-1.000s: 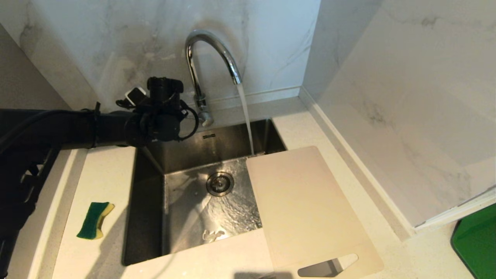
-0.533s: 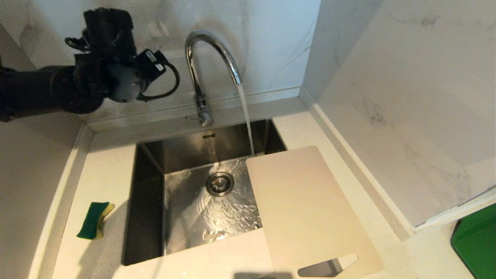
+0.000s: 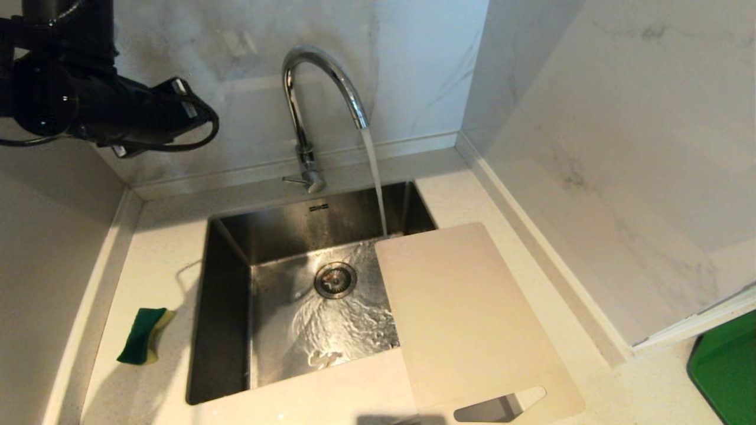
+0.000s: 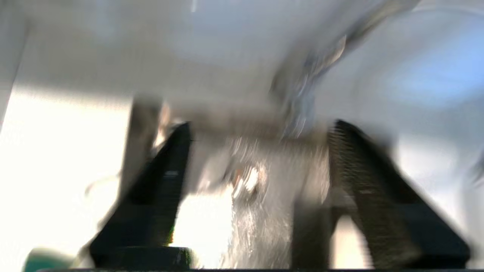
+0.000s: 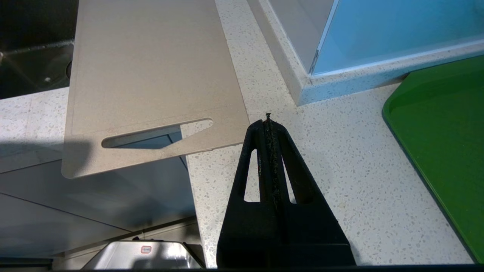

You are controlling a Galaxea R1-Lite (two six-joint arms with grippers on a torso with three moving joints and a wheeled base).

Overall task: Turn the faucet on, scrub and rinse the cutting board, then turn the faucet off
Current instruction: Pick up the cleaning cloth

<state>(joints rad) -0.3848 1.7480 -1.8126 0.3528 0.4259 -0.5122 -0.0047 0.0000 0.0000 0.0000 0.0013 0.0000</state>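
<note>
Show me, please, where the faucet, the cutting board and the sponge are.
Faucet (image 3: 295, 106): head view, on the upright chrome neck.
Cutting board (image 3: 466, 319): head view, on the middle of its flat top.
Sponge (image 3: 140, 336): head view, on its green face.

The left arm is lifting away from the lever at the faucet, now raised toward the far left corner, its tool blurring with motion.

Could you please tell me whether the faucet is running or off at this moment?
Running: a stream falls from the faucet spout into the sink, rippling around the drain.
</note>
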